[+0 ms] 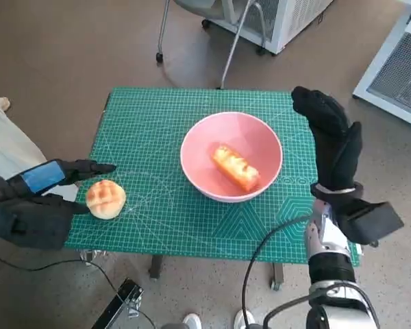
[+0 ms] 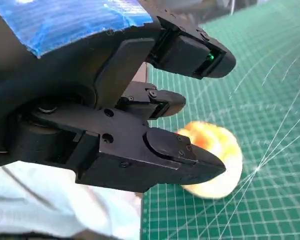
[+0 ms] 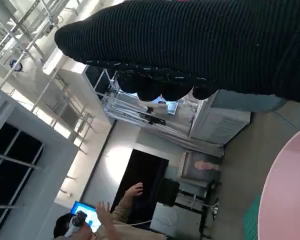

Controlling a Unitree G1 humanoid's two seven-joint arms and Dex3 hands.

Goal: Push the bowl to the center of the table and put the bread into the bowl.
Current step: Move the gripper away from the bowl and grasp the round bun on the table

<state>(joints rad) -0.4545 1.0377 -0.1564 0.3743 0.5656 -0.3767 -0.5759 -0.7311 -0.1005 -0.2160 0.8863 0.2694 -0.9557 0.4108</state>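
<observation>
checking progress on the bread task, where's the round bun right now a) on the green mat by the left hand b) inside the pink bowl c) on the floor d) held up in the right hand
a: the round bun lies on the green mat beside the left hand, outside the pink bowl, which holds a long bread.

No readable text, labels or numbers anywhere

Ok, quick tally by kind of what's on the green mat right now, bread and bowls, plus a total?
Bread: 2, a long loaf lying inside the bowl and a round bun on the mat by the left hand.
Bowls: 1, the pink bowl.
Total: 3.
</observation>
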